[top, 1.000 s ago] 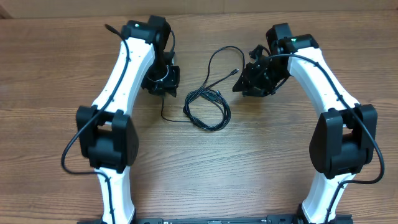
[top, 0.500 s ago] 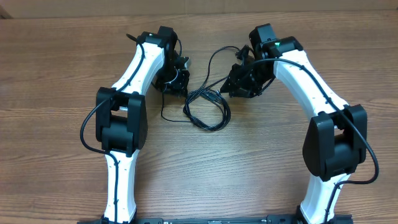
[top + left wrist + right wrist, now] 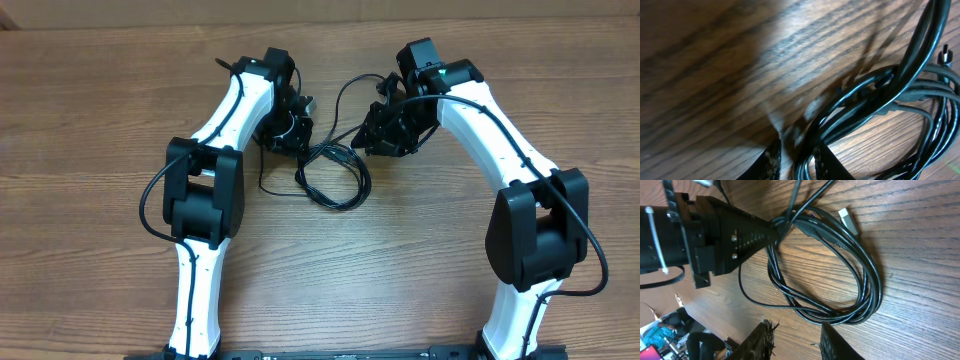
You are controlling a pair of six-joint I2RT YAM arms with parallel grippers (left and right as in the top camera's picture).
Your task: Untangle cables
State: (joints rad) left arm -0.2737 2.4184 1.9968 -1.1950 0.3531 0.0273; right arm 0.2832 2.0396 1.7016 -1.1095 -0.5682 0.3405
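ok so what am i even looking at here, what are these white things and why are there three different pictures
These are two robot arms at a wooden table. The overhead view looks down at a slant: the left arm and the right arm both reach toward a loose tangle of thin black cables lying on the wood. The other two pictures come from a small camera on each wrist, looking out past the tip of that arm. In the left wrist view the left fingers sit either side of some cable strands; whether they pinch them I cannot tell. In the right wrist view the right fingers are apart above the loop, holding nothing; the black wedge at the left is the other arm's tip reaching into the tangle.
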